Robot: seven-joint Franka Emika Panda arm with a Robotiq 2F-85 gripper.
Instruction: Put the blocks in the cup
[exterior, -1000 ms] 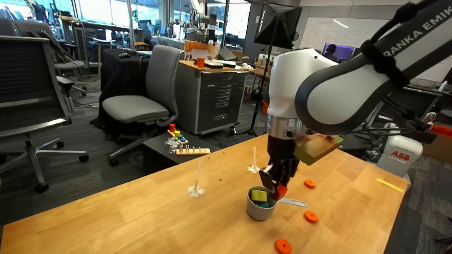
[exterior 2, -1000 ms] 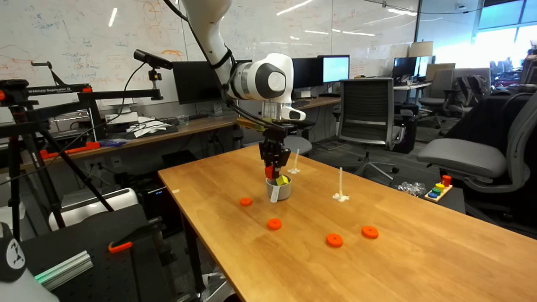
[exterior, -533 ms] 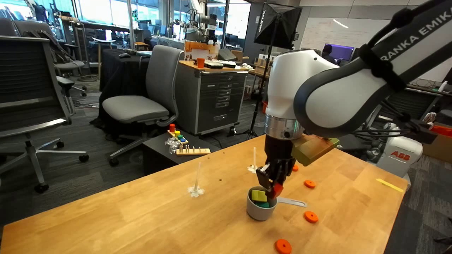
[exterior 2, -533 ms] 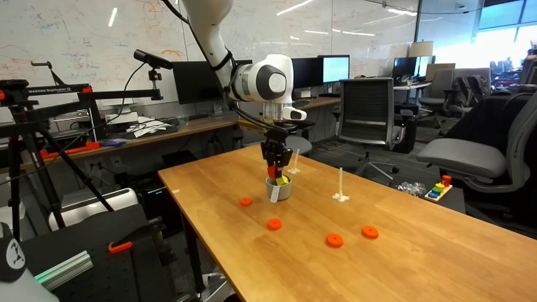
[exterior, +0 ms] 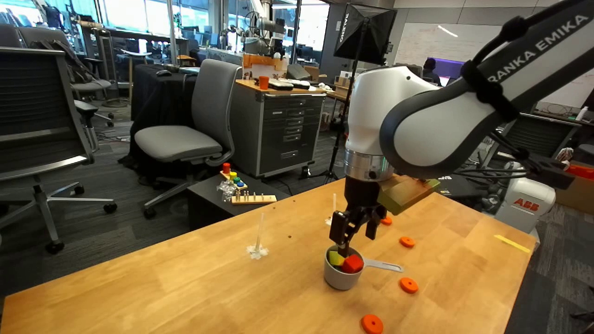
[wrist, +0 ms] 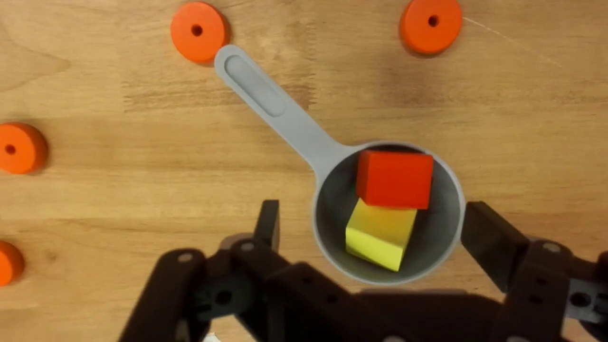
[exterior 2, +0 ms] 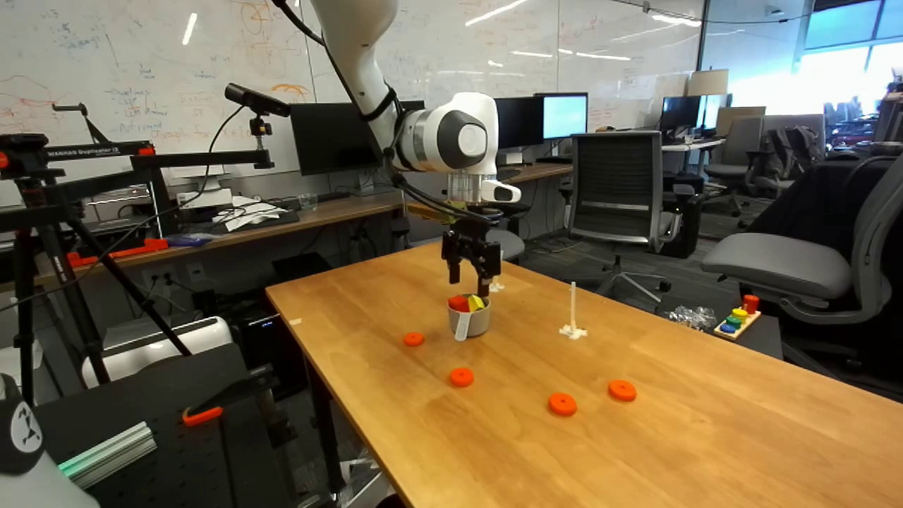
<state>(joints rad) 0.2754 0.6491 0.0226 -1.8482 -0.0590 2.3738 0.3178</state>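
Note:
The grey cup (exterior: 342, 278) stands upright on the table, its flat handle (wrist: 266, 97) pointing up and left in the wrist view. Inside it lie a red block (wrist: 396, 180) and a yellow block (wrist: 380, 232), the red one leaning over the yellow one's edge. Only a dark green sliver shows beside the red block; the rest of that block is hidden. My gripper (wrist: 374, 213) is open above the cup with nothing between its fingers. One finger (exterior: 342, 248) hangs low at the cup's rim in an exterior view; whether it touches cannot be told.
Several orange discs with centre holes lie around the cup, one disc (wrist: 197, 31) close to the handle's end and another disc (wrist: 431, 23) farther right. Thin pegs taped to the table stand upright, such as this peg (exterior 2: 573, 314). A yellow tape strip (exterior: 511, 243) lies near the table edge.
My gripper has opened and let go of the red block, which has dropped into the cup beside the yellow one. The arm has shifted slightly across the cup.

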